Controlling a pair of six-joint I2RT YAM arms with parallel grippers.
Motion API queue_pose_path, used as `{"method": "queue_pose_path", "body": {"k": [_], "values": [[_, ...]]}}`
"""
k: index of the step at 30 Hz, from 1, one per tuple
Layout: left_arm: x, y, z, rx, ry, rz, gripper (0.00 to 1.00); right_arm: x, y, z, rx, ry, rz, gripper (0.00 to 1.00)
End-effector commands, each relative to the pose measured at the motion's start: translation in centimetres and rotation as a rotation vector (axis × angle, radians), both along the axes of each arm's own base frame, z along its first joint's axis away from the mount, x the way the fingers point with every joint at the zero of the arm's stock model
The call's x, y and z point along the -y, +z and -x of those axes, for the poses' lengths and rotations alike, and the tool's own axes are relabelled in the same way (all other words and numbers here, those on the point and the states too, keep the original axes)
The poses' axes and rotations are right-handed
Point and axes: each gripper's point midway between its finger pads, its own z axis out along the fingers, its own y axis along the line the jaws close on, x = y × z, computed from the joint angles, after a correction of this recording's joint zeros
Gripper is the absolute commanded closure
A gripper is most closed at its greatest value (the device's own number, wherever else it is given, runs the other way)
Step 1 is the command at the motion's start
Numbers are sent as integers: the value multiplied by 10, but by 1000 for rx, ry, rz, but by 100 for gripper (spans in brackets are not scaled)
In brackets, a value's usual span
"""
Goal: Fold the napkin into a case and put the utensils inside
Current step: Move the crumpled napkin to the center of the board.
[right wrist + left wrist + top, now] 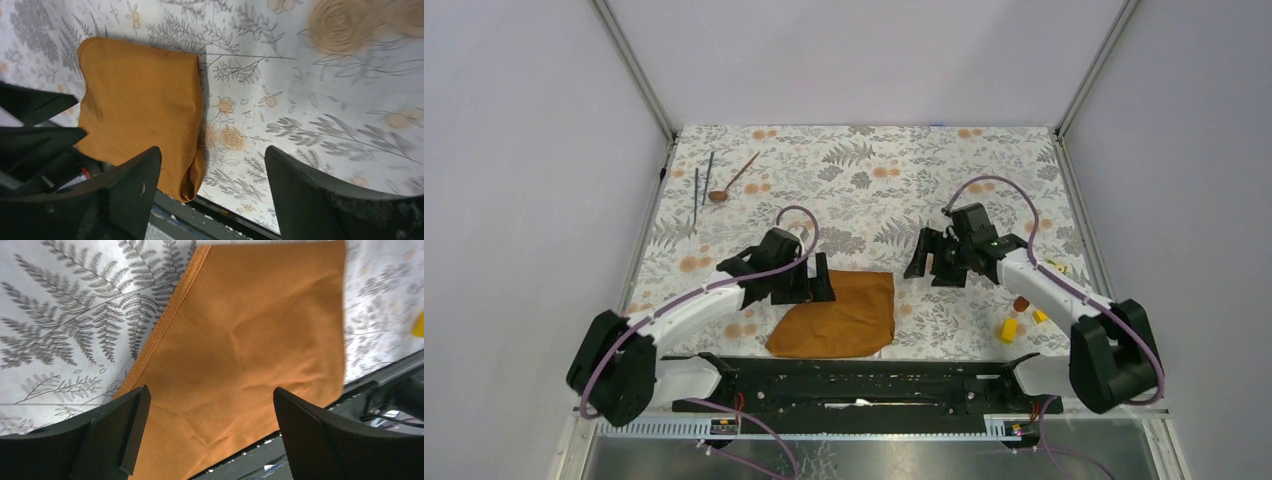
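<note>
The plain rust-orange cloth napkin [836,315] lies flat on the floral grey-and-orange tablecloth [874,190] at the near edge of the table, its right edge a rounded fold. The left claw [822,280] hangs released over the napkin's far left corner, grasping nothing. The right claw [929,262] is also spread wide and empty, just right of the napkin. The slim copper-brown spoon [732,181] and two thin dark grey rods [696,188] lie close together at the far left.

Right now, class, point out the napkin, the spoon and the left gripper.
napkin [836,315]: top external view, middle of the cloth.
spoon [738,175]: top external view, midway along its handle.
left gripper [210,395]: left wrist view, gap between its open fingertips.
</note>
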Motion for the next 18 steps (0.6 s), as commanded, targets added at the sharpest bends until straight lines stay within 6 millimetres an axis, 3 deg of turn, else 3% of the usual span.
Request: {"method": "queue_pose_path", "body": {"k": [1,6,11,18], "values": [[18,-14,-12,10,-27,-9,1,-31,-5,8,-95,100,-225,19],[1,-21,-30,44,89,-102,1,-42,-38,-4,-141,106,-255,25],[3,-23,-27,44,95,-74,1,-46,-62,-12,-171,119,-241,37],[14,-41,-26,-4,85,-42,4,-70,-63,-28,-142,151,-308,51]]}}
